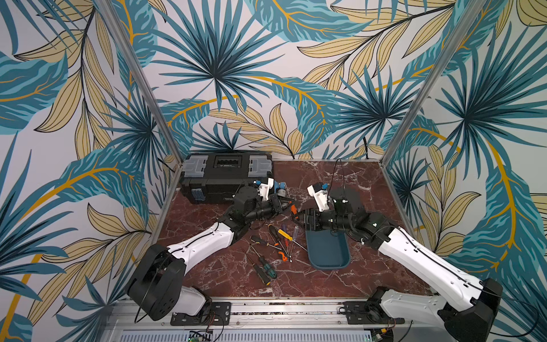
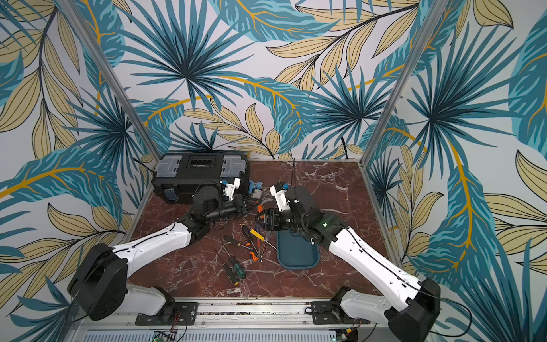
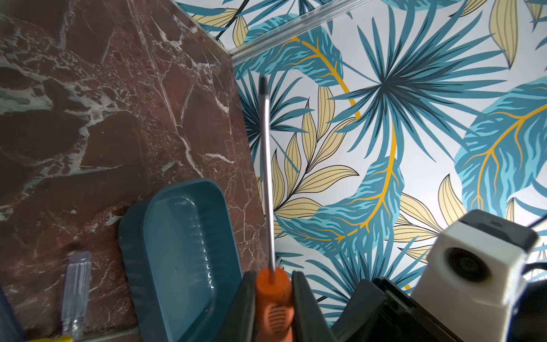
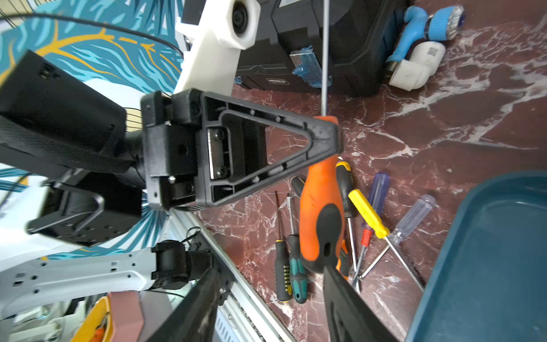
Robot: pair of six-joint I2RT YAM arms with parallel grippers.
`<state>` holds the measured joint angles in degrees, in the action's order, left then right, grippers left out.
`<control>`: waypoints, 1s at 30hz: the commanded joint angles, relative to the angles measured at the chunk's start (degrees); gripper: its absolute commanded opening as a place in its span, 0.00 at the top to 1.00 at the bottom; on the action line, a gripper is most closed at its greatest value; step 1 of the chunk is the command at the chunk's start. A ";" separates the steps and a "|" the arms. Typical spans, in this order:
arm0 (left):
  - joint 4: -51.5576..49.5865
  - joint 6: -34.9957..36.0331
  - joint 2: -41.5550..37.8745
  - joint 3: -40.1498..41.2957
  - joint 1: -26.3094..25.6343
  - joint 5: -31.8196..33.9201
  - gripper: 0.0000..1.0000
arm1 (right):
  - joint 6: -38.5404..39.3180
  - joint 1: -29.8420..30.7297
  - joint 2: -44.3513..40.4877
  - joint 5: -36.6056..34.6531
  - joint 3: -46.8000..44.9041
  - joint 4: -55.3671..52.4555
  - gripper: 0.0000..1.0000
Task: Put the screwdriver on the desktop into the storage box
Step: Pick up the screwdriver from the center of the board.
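My left gripper is shut on an orange-and-black screwdriver, gripping the handle's shaft end, and holds it above the desktop. Its steel shaft points away from the gripper. In both top views the screwdriver hangs between my two grippers, just beyond the far end of the teal storage box. My right gripper stands open at the handle's butt; one of its fingers is next to the butt. The box holds nothing.
Several other screwdrivers lie crossed on the desktop left of the storage box, with two more nearer the front. A black toolbox stands at the back left. A blue-and-white tool lies beside it.
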<state>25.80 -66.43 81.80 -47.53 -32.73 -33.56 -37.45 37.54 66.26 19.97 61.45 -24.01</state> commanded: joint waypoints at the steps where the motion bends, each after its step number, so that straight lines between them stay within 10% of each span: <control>1: 12.34 -2.69 -0.46 1.36 -0.01 -4.00 1.00 | -3.85 -1.86 -0.99 7.12 -2.56 5.98 0.39; 17: 15.11 -0.80 -0.67 2.87 -0.27 -7.93 1.00 | -4.89 -3.73 -2.83 7.27 -3.52 7.85 0.52; 30: 12.92 -0.34 0.26 2.91 -0.49 -6.36 0.98 | -4.84 -3.75 -1.90 5.90 -3.36 6.67 0.87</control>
<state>40.69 -68.60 81.87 -45.71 -32.97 -40.88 -42.28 33.80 64.29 25.98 58.30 -18.37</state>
